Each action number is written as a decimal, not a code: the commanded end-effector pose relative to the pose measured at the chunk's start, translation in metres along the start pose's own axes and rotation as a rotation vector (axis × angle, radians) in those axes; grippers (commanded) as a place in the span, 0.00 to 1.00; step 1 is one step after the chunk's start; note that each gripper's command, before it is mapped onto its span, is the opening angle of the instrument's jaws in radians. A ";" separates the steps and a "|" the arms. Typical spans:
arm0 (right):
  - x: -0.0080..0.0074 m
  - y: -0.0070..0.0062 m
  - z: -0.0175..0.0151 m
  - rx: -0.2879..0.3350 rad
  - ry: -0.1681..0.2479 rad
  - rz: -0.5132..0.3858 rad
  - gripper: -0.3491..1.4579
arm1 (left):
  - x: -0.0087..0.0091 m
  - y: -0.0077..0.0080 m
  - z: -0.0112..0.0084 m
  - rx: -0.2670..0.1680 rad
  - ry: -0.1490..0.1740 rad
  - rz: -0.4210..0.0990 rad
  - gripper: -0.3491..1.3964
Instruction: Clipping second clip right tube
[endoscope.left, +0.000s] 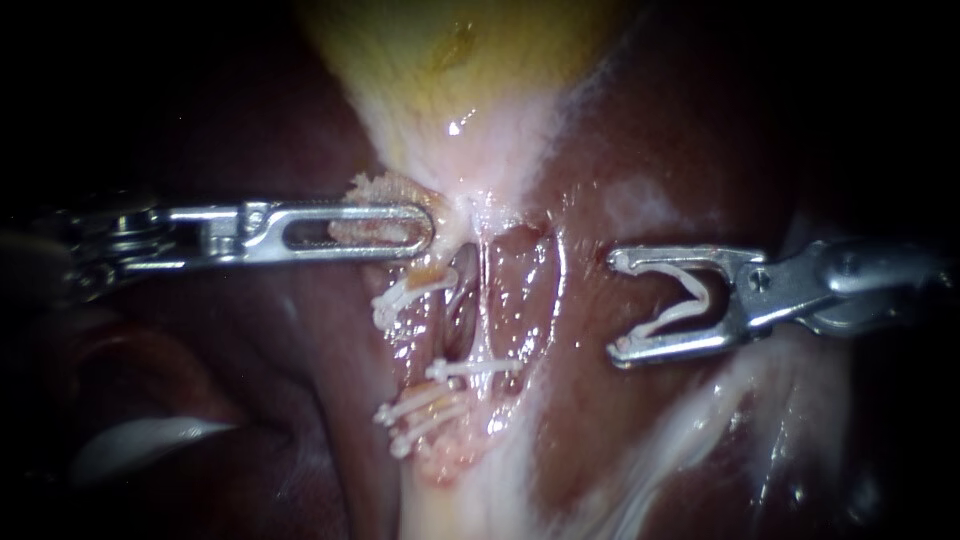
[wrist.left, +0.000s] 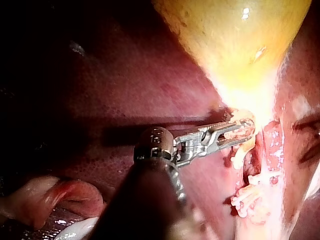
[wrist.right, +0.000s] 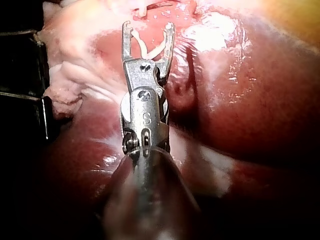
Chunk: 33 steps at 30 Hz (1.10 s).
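- Left instrument (endoscope.left: 425, 228): pincer clenched on pale tissue (endoscope.left: 385, 188); shaft lost in shadow.
- Right instrument (endoscope.left: 615, 305): pincer spread, grasping white clip (endoscope.left: 703, 293) from both sides.

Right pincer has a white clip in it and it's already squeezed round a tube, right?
Not quite. The right pincer does hold a white clip, but the endoscope view shows the clip open and off to the side of the tubes, not round one.
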 end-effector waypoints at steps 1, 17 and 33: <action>0.0000 0.0000 0.0000 0.000 0.000 0.000 0.47 | 0.0000 -0.0001 -0.0001 0.000 0.000 0.000 0.00; 0.0000 0.0000 0.0001 -0.001 0.000 0.000 0.47 | -0.0037 -0.0014 -0.0058 -0.032 -0.027 -0.009 0.00; 0.0001 0.0000 0.0003 0.003 0.002 0.001 0.47 | -0.0056 -0.0046 -0.0100 -0.042 -0.088 0.000 0.02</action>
